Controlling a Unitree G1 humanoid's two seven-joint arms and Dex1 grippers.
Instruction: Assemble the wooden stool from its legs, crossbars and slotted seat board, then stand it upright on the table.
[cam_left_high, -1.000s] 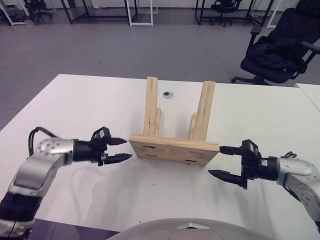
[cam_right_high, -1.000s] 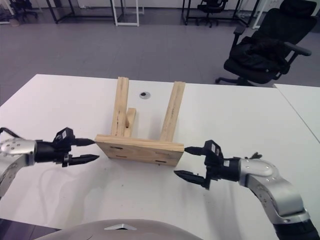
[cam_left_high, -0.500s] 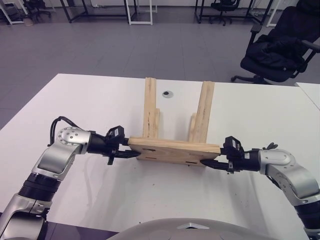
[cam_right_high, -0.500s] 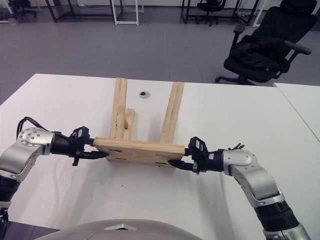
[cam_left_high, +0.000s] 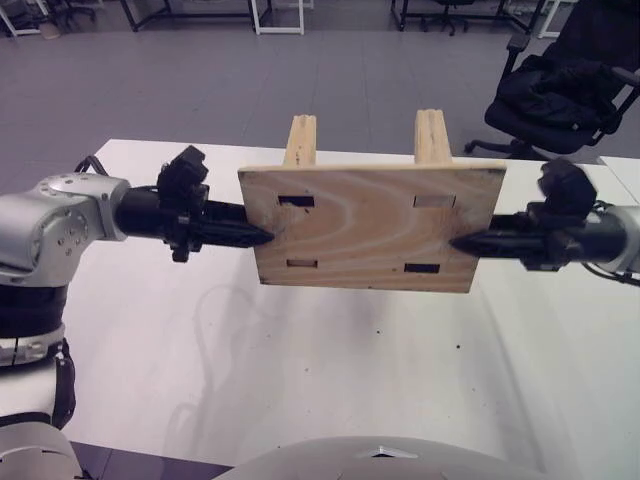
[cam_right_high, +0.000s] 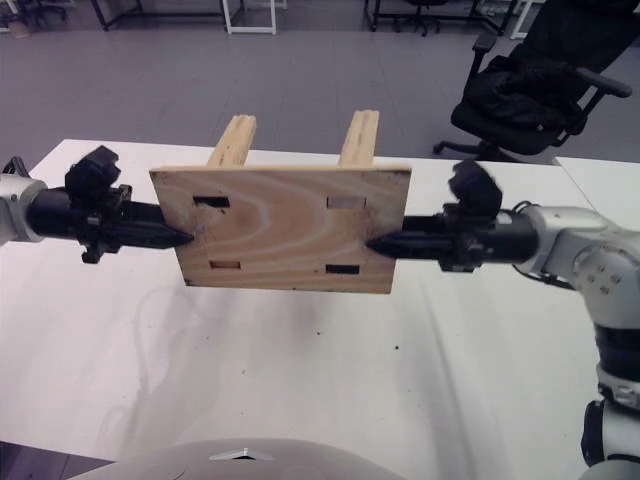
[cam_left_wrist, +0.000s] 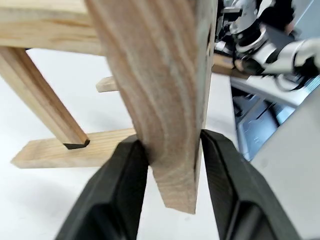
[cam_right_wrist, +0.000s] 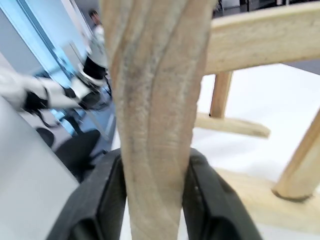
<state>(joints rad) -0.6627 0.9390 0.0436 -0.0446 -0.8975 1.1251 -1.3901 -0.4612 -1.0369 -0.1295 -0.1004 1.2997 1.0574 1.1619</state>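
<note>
I think the stool is all put together, and I hold it up over the bench by its seat board, my left fingers and right fingers squeezing its two side edges, legs pointing away, so only standing it upright is left.
</note>
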